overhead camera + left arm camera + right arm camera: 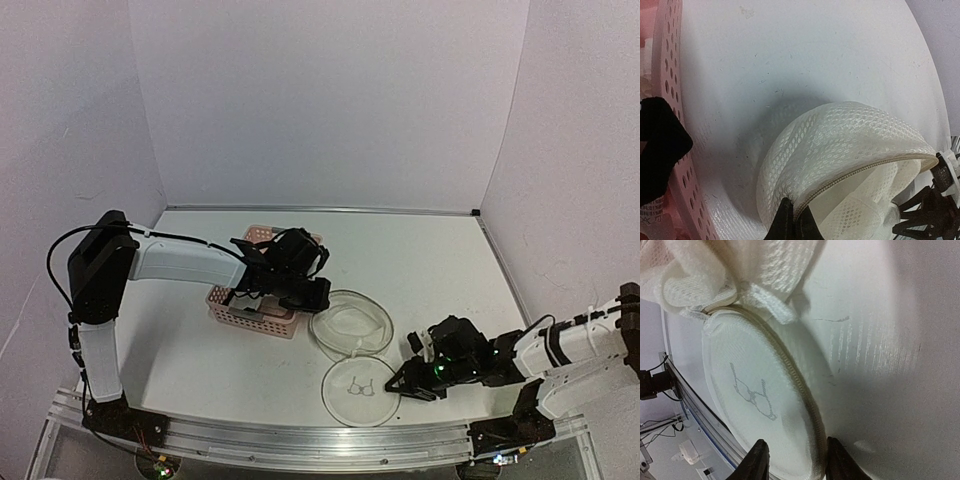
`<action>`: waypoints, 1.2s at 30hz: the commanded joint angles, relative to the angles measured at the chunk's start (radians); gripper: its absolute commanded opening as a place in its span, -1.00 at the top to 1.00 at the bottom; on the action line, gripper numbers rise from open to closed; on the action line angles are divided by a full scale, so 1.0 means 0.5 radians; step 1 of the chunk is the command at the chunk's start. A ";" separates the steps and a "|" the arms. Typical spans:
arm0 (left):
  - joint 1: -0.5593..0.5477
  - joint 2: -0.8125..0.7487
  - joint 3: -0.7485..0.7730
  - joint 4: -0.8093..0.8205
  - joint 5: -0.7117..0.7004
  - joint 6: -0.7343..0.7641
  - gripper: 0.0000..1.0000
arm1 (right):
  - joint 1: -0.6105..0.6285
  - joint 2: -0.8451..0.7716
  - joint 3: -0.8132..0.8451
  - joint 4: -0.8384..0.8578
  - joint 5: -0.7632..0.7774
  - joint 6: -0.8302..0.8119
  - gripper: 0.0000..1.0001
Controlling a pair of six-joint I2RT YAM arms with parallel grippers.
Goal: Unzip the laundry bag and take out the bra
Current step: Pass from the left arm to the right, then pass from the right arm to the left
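Note:
The white mesh laundry bag point(355, 322) lies unzipped on the table as two round halves. The near half point(345, 402) lies flat and bears the black bra-outline drawing point(752, 392). My left gripper point(318, 306) is shut on the mesh edge of the far half beside its zipper point(860, 172) and lifts that edge point(840, 145). My right gripper point(402, 384) is open. Its fingers point(760, 460) straddle the hoop rim point(805, 405) of the near half, one over the face and one outside. No bra shows in any view.
The pink slotted basket point(250, 318) stands just left of the bag, under my left wrist; its wall shows in the left wrist view point(670, 75). The metal rail of the table's near edge point(300, 435) lies close in front of the near half.

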 commanded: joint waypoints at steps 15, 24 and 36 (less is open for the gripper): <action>0.005 -0.146 0.006 0.025 0.055 0.130 0.77 | -0.101 -0.290 -0.010 0.151 0.034 0.168 1.00; 0.005 -0.364 -0.008 0.046 -0.021 0.324 0.01 | -0.146 -0.433 0.027 0.153 0.034 0.332 1.00; -0.099 -0.999 -0.539 0.317 0.073 0.684 -0.45 | -0.250 -0.381 0.233 0.153 -0.003 0.670 1.00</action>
